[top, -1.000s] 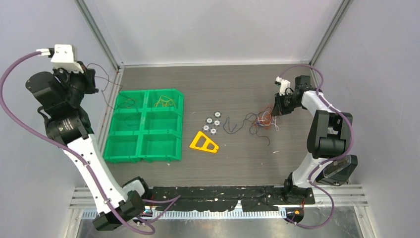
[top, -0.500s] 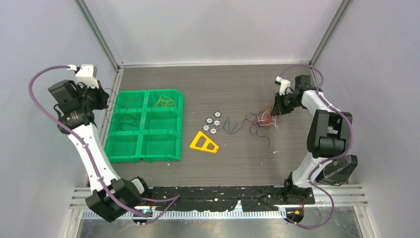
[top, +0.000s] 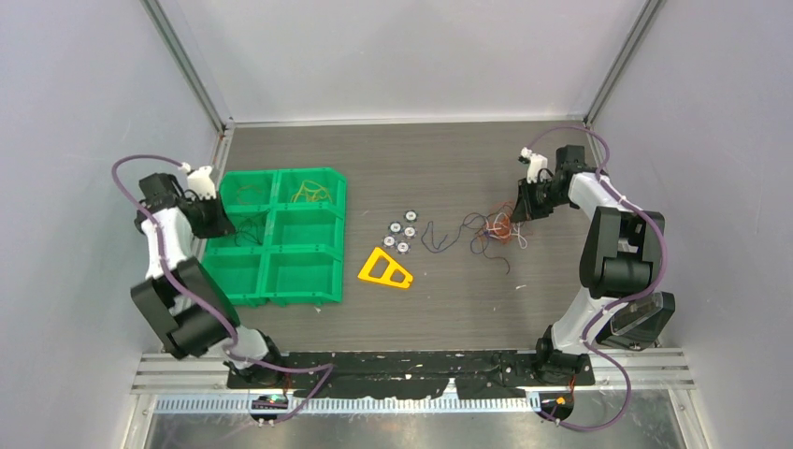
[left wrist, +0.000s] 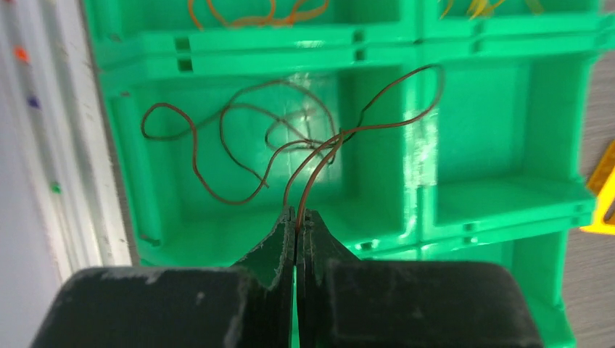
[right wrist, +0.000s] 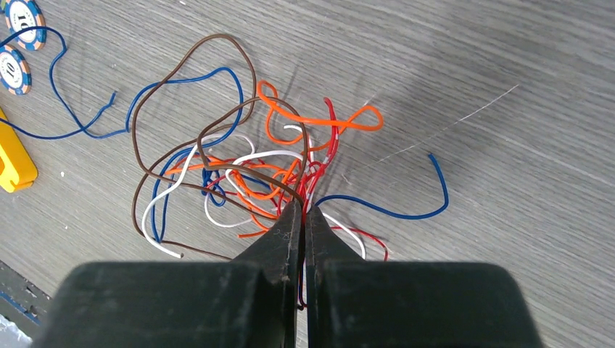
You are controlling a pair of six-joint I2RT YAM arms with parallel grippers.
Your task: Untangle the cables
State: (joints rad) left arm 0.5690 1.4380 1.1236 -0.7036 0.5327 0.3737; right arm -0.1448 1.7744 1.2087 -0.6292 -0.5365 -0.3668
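1. Jaws of left gripper (left wrist: 297, 214) closed on brown cable (left wrist: 239, 156), over green tray's (left wrist: 428, 145) middle-left compartment, near table's (top: 449, 159) left edge.
2. Right gripper (right wrist: 303, 210) pinches cable tangle (right wrist: 246, 167) lying on table; bare tabletop to its right.

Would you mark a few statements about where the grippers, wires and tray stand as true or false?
1. The left gripper is shut on a brown wire over the green tray. True.
2. The right gripper hangs wide open. False: it is shut on the cable tangle.
3. The yellow triangle lies inside the tray. False: it lies on the table, right of the tray.
4. A yellow wire lies in the tray's far right compartment. True.
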